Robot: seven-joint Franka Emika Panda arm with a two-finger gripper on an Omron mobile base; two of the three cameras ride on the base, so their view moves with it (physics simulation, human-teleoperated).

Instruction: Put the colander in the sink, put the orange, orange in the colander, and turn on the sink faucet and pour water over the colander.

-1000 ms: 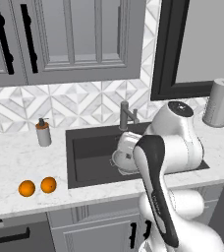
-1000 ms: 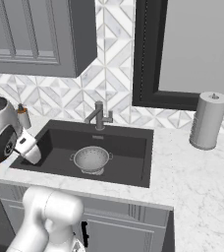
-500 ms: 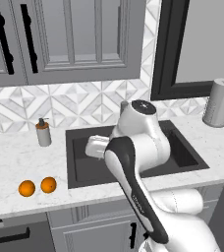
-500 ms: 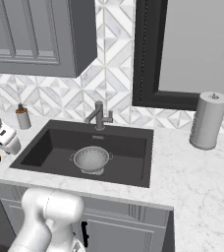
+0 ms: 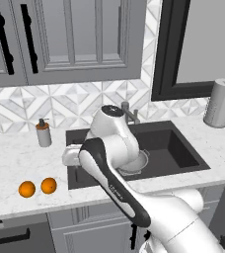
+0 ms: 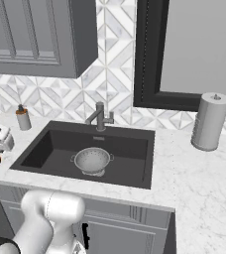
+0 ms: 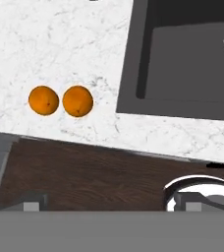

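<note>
1. The colander [image 6: 92,159] already sits on the floor of the sink [image 6: 45,149], upright, roughly below the sink faucet [image 6: 100,117], so the first step looks done.
2. Both fruits are still out on the marble bench [image 5: 16,158], left of the basin: one orange [image 5: 49,185] lies just beside the other orange [image 5: 26,189], close together, though I cannot tell whether they touch. Neither is in the colander yet.
3. The gripper [image 5: 71,156] hangs over the sink's left edge, between the colander and the fruit; the hand view looks down on the two oranges and the basin's corner.
4. Its fingers hold nothing that I can see; whether they stand apart or together I cannot tell, as the tips sit too low in the hand view.
5. No blue stream runs from the faucet, so the tap appears to be off.
6. Judged from this, about a third is finished: two pick-and-place trips and the faucet lever remain.
</note>
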